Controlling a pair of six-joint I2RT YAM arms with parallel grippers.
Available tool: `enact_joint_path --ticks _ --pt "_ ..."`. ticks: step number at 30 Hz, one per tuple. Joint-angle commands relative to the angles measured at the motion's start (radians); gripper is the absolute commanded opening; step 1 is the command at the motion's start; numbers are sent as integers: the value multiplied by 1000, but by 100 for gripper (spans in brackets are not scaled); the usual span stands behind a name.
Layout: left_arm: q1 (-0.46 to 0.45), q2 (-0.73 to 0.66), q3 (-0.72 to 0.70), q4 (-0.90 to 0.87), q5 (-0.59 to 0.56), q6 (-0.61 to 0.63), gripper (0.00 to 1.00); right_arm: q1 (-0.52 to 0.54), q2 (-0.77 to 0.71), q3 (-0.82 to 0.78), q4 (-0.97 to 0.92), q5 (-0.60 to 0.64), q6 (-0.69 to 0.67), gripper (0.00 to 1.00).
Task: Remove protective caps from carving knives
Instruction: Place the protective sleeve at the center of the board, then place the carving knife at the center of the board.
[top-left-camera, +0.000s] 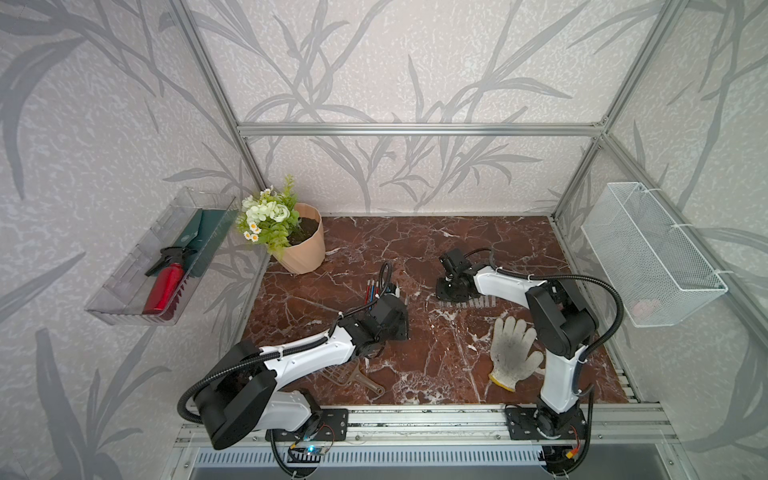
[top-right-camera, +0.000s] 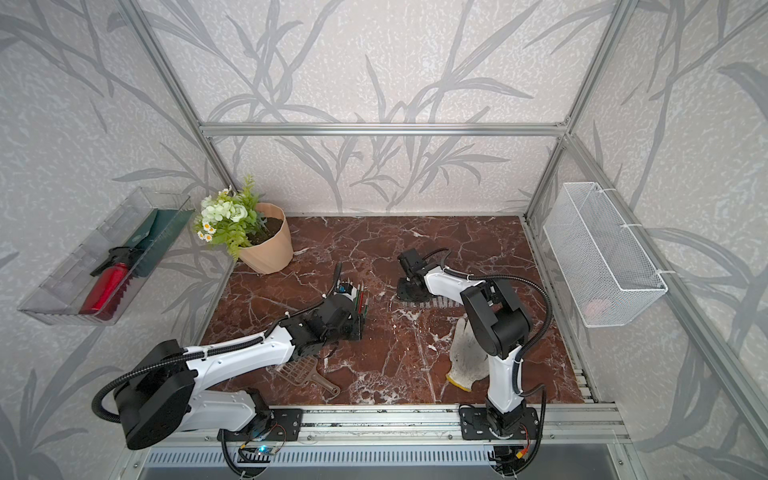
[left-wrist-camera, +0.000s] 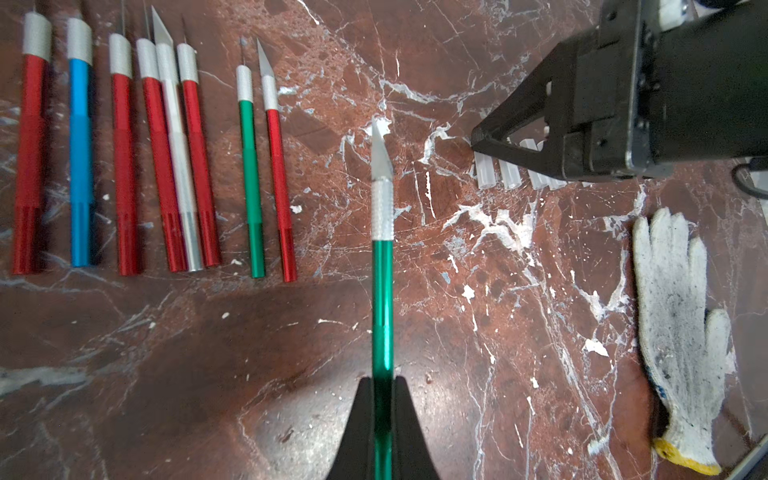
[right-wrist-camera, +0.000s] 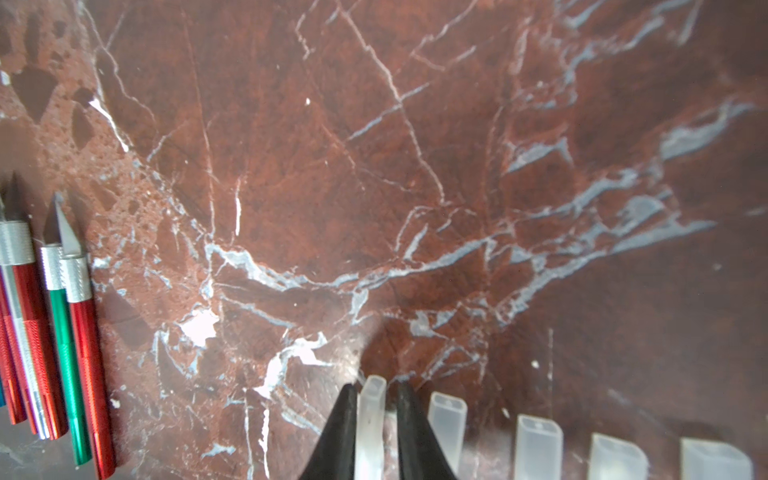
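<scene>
My left gripper (left-wrist-camera: 382, 379) is shut on the handle of a green carving knife (left-wrist-camera: 382, 291), whose bare blade points to the back of the table. Several more carving knives (left-wrist-camera: 124, 166) with red, blue, silver and green handles lie side by side, blades bare. My right gripper (right-wrist-camera: 376, 388) is down at the end of a row of translucent protective caps (right-wrist-camera: 538, 444). One cap (right-wrist-camera: 371, 411) lies between its fingers, with a small gap at one finger. In both top views the grippers (top-left-camera: 395, 291) (top-right-camera: 409, 293) stand low over the marble table.
A white work glove (top-left-camera: 513, 353) lies in front of the cap row by the right arm. A brown slotted scoop (top-left-camera: 353, 376) sits under the left arm. A flower pot (top-left-camera: 303, 245) stands at the back left. A wire basket (top-left-camera: 648, 253) hangs on the right wall.
</scene>
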Motion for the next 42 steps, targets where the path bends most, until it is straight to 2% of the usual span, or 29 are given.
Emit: enact_joint_path --ticks 1,14,24,33,42 --pt "7 -15 14 -9 -5 1 0 4 -23 29 -30 13 -20 21" --pt "21 20 58 -11 -4 -2 0 17 -138 -13 -43 15 -69 21" --pt "32 85 105 0 -27 -21 0 23 -367 -174 17 -59 -157 33" --pt "43 166 165 10 -56 5 0 22 -606 -324 58 -237 -243 57" --pt "68 259 227 -14 -92 7 0 22 -802 -427 63 -321 -264 100"
